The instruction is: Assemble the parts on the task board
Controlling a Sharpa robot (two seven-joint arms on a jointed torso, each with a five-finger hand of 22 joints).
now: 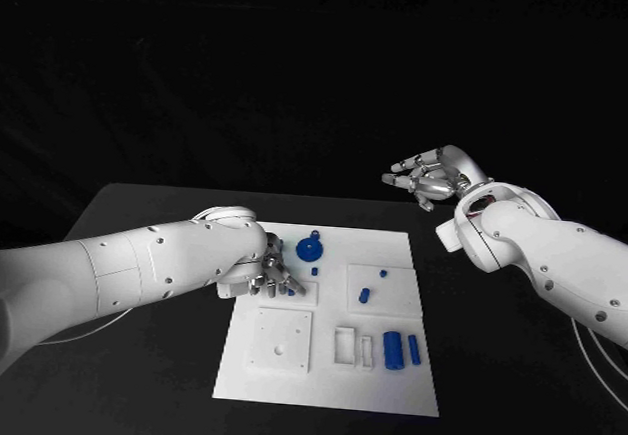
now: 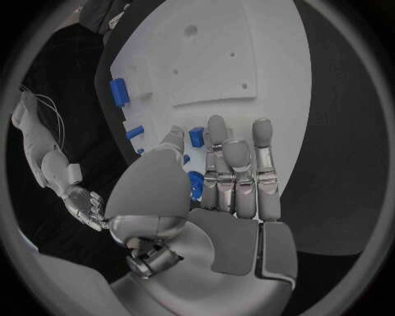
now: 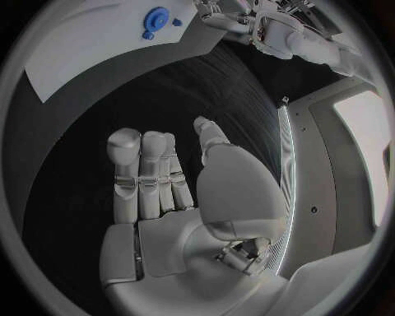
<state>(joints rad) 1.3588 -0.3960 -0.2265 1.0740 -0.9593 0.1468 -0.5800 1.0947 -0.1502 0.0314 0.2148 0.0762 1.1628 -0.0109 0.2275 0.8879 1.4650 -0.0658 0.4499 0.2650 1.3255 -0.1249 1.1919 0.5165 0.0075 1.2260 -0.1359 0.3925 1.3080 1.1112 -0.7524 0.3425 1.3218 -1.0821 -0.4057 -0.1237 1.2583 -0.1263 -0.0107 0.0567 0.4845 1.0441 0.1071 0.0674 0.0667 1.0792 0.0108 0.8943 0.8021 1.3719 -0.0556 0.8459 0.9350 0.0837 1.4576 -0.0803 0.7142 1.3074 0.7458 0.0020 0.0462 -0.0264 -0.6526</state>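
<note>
Head view — blue cylinders (image 1: 403,350) upright-lengthwise, parallel

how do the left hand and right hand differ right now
Place: the left hand is down over the task board, among the small blue parts; the right hand is raised beyond the board's far right corner, over the black table.
Contact: the left hand's fingers reach close to blue parts, though no grip is plain; the right hand's fingers are near nothing.
Shared: both are silver, on white arms, fingers mostly extended.
</note>
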